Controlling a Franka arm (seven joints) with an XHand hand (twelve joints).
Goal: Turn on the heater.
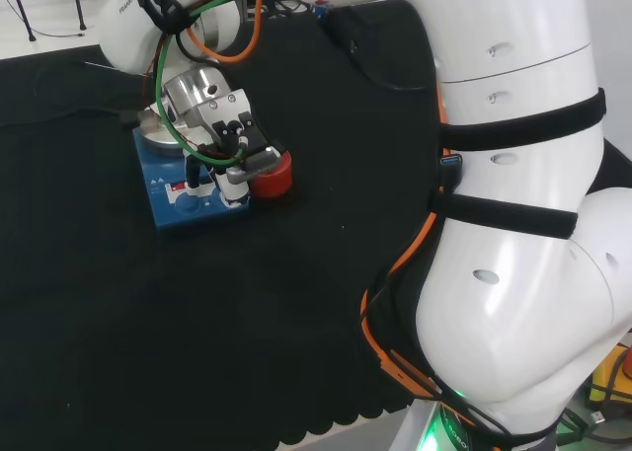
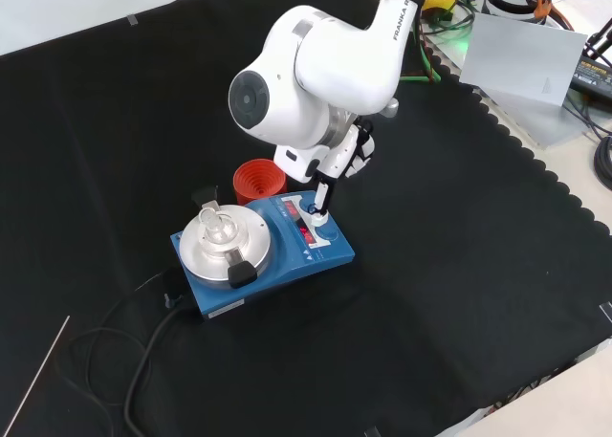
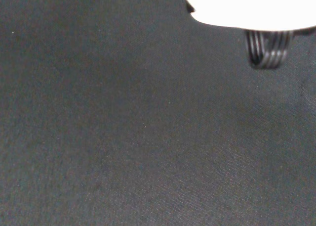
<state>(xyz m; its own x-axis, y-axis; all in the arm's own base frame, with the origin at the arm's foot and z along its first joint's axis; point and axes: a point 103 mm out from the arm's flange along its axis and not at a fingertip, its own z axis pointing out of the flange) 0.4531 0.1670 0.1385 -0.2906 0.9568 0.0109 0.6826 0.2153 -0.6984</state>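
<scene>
The blue heater [image 2: 277,265] stands on the black cloth, with a round silver plate [image 2: 222,246] that carries a small clear glass piece [image 2: 214,223]. Its front panel shows a lit red display [image 2: 306,236] and a knob [image 2: 318,219]. The hand [image 2: 351,156] hangs over the panel end, one straight dark finger [image 2: 321,198] reaching down to the panel by the knob. From the head view the hand [image 1: 233,135] covers the heater's [image 1: 178,199] right part. In the wrist view a white part of the hand [image 3: 247,6] and a ribbed fingertip [image 3: 266,50] sit over bare cloth.
A red ribbed ring [image 2: 259,180] stands right behind the heater, close to the hand; it also appears in the head view [image 1: 274,174]. A black power cable [image 2: 143,360] trails from the heater toward the cloth's front left. Grey sheet and cables [image 2: 526,64] lie off the cloth.
</scene>
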